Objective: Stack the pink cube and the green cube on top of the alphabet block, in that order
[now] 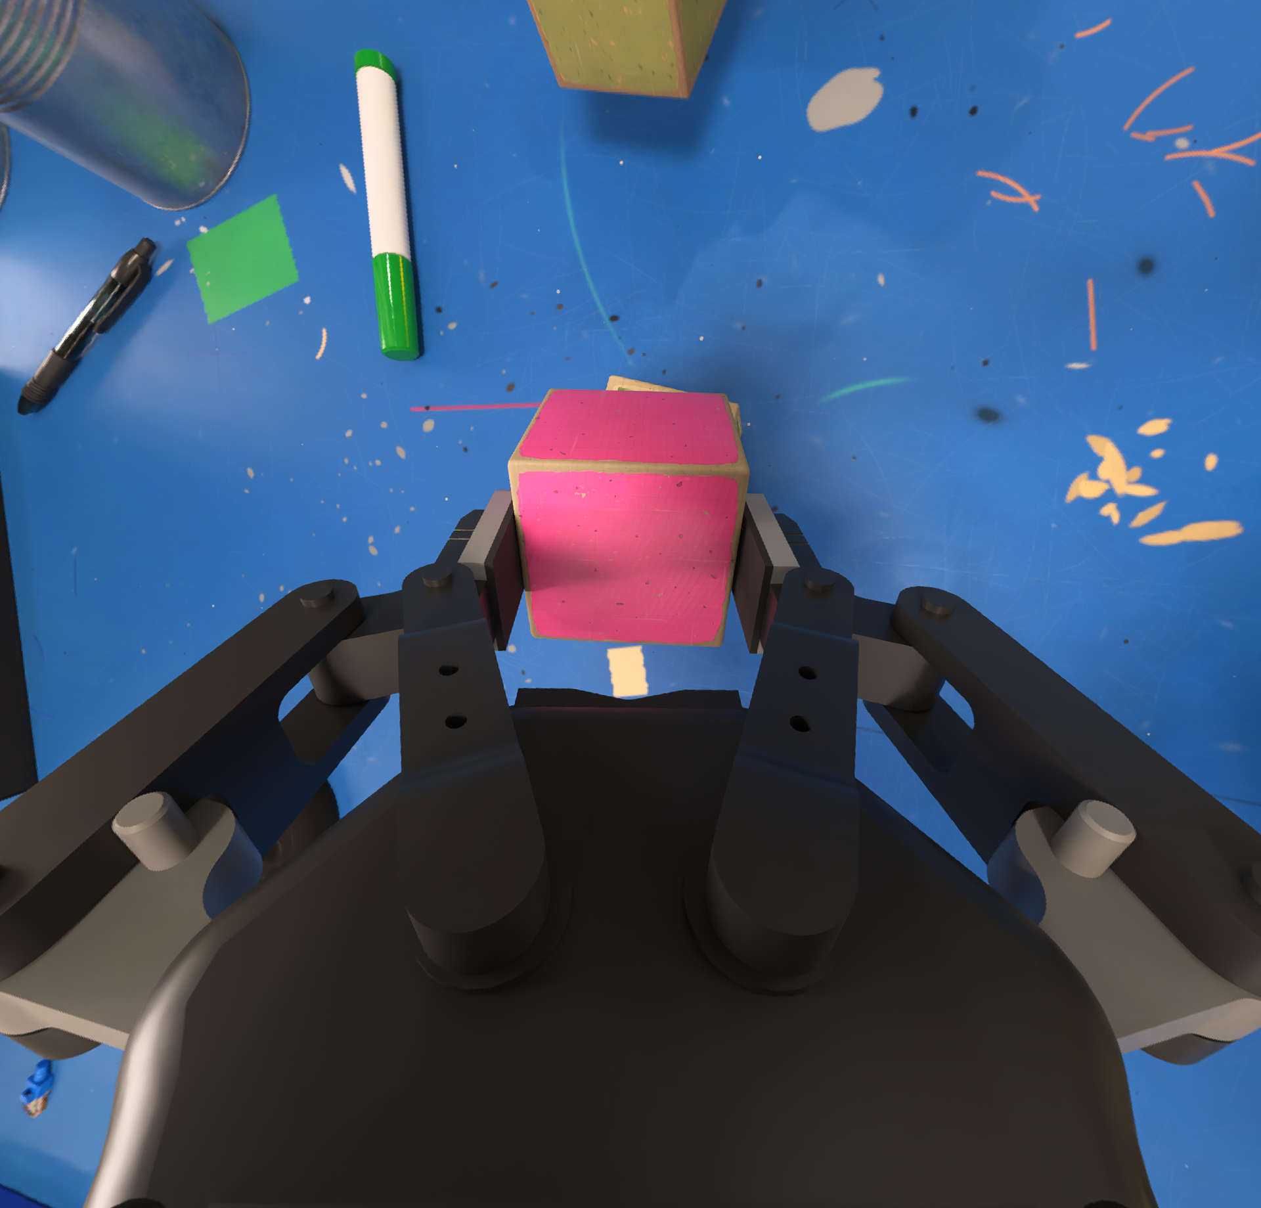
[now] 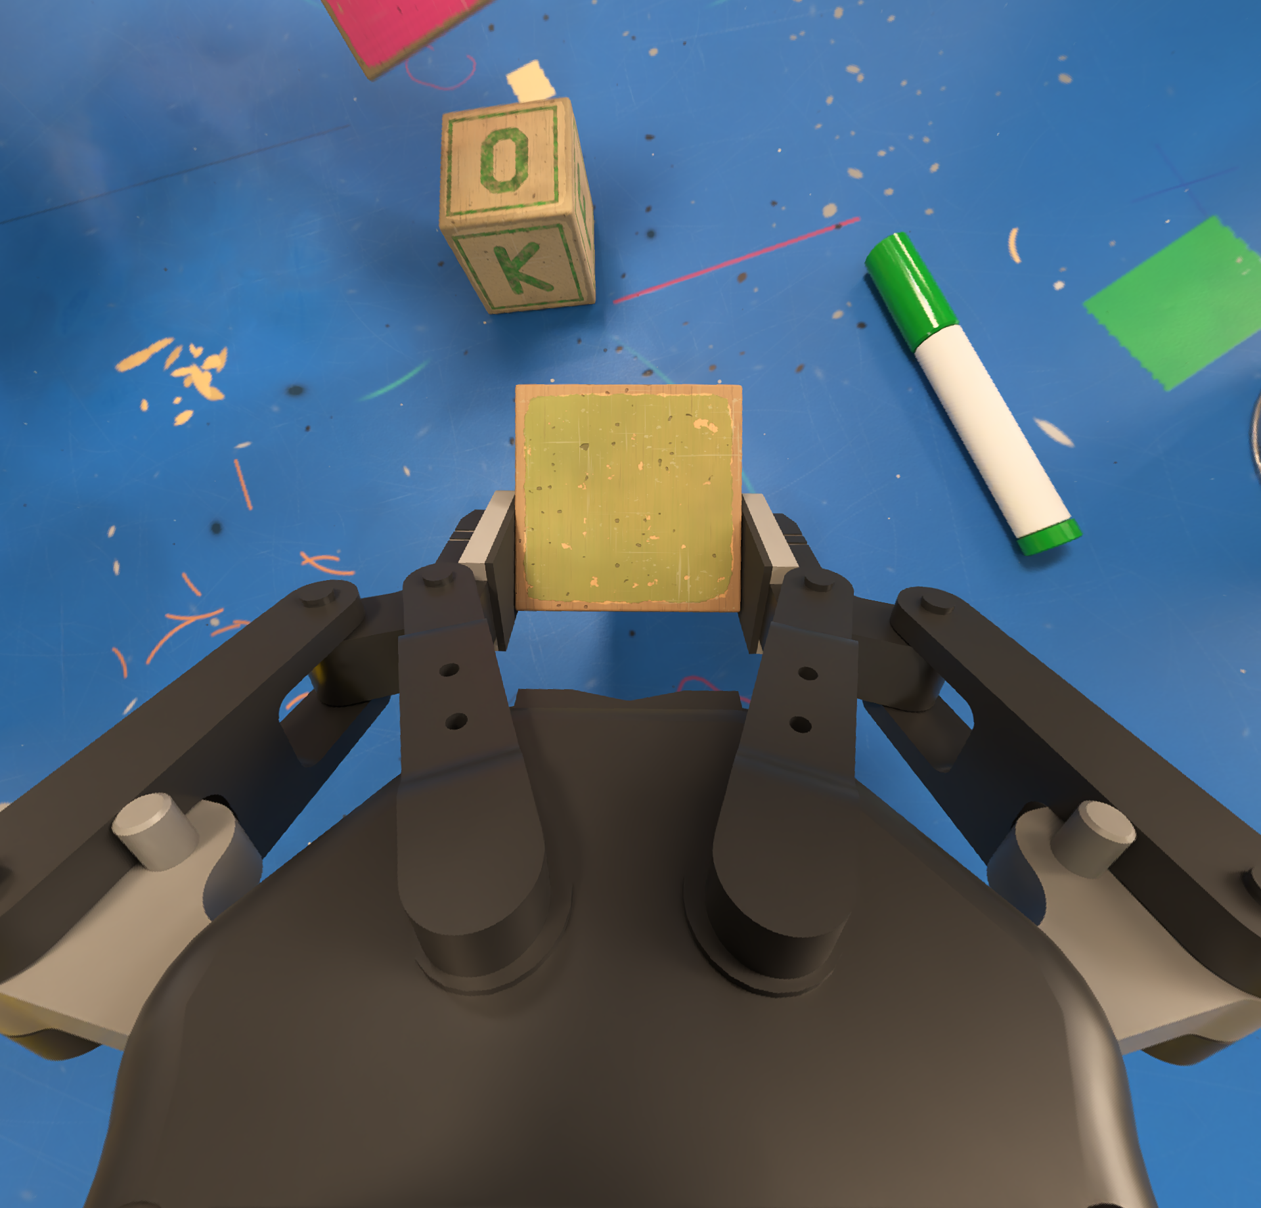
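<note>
Left gripper [image 1: 628,554] jaws pinching pink cube [image 1: 624,547], held above alphabet block [image 2: 516,209] | right gripper [image 2: 628,554] jaws pinching green cube [image 2: 628,499], near alphabet block, off blue table [image 2: 887,629] | green marker [image 2: 972,394] lying beside alphabet block

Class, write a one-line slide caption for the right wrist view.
Right tool grips the green cube above the blue table, alphabet block ahead.
</note>
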`<state>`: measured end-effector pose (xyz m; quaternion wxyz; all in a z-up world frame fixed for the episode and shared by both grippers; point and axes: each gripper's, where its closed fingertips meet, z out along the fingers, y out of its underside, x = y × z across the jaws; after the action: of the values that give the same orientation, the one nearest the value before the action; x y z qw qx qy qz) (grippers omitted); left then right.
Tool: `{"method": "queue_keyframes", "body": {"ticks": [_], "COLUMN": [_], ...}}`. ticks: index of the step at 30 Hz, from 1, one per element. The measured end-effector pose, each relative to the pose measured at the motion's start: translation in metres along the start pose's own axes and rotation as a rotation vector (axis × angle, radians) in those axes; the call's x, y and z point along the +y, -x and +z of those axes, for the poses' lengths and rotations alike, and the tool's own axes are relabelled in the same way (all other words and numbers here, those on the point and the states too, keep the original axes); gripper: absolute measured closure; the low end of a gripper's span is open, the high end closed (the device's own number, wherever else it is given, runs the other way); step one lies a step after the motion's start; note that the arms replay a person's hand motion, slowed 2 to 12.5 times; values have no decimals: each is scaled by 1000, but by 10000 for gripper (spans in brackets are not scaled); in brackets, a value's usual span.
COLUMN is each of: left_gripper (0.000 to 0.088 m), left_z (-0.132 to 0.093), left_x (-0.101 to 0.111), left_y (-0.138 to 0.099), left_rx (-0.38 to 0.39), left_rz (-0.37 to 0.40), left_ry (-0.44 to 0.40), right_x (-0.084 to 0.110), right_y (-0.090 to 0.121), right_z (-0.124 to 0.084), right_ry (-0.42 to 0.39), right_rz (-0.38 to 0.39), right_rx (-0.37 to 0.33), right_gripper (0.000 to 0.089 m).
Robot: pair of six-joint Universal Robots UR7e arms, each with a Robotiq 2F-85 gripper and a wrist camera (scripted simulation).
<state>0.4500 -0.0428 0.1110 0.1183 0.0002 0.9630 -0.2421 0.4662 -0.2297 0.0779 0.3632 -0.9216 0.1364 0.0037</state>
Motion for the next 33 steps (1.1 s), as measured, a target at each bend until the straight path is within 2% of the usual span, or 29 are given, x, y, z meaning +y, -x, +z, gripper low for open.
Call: {"method": "queue_keyframes", "body": {"ticks": [12,24,33], "left_gripper": [363,363,363], "left_z": [12,21,25], "left_x": [-9,-3,-3], "left_y": [0,0,-4], "left_rx": [85,88,115], "left_rz": [39,150,203], "left_ry": [126,319,403], "right_x": [-11,-12,-11], "right_y": [7,10,9], "right_z": [-23,-31,-33], "right_ry": [-83,-88,-90], "right_rz": [-27,-50,-48], "right_rx": [9,15,11], "right_gripper": [377,377,377]}}
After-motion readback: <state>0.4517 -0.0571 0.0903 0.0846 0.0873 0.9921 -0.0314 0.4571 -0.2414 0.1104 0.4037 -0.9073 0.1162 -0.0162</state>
